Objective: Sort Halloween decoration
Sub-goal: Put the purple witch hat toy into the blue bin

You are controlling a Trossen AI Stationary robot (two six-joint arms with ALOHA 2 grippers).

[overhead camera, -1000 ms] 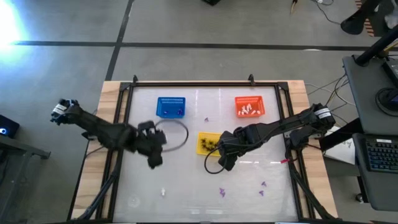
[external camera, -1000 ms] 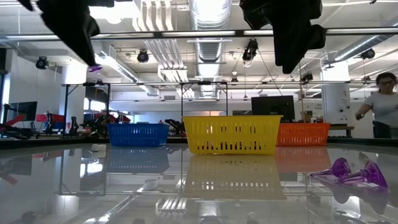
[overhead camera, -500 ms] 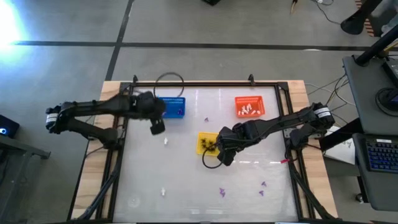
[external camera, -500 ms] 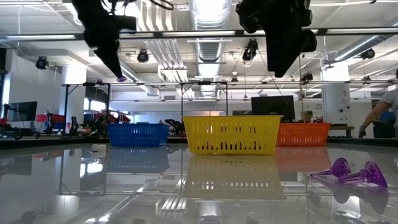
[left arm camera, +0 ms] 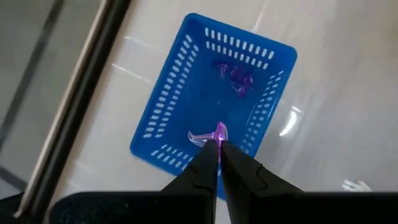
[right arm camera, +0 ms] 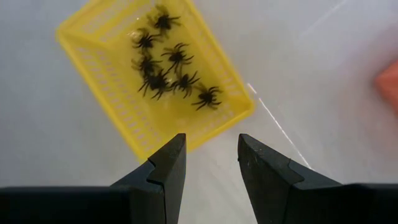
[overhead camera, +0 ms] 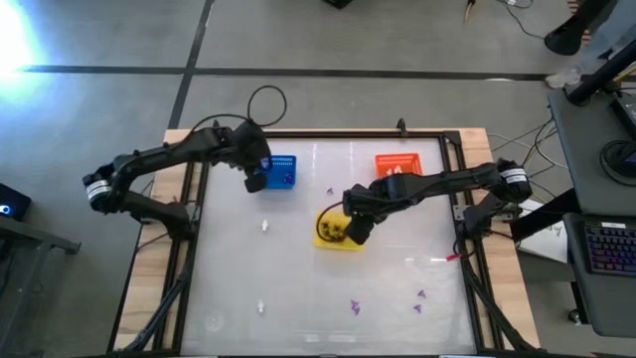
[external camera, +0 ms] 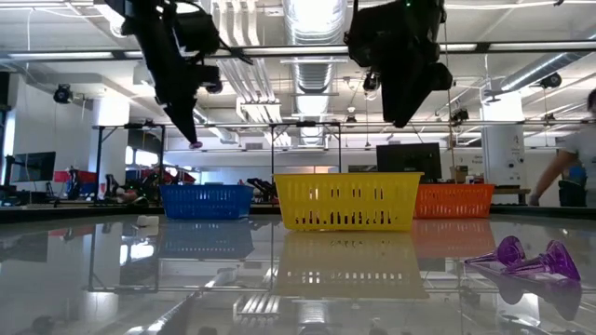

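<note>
A small purple trinket hangs over the blue basket, with my left gripper shut on it. More purple trinkets lie inside that basket. My right gripper stands open and empty, high above the yellow basket, which holds several black spiders. The orange basket holds white trinkets. Loose purple trinkets and white trinkets lie on the table. My left gripper pinches the purple trinket's stem end between the very ends of its two fingers. The fingers slant steeply down from above. The trinket sticks out past the fingertips, lifted clear above the blue basket's inside.
The three baskets stand in the table's far half, the yellow one nearest the middle. Two purple trinkets lie near the front right. A black frame rims the table. A person moves in the room behind.
My left gripper, staying shut on the purple trinket, has swung from the table's left middle toward the far edge and now hangs over the blue basket. My right gripper, still open, has moved toward the far edge and left, over the yellow basket.
</note>
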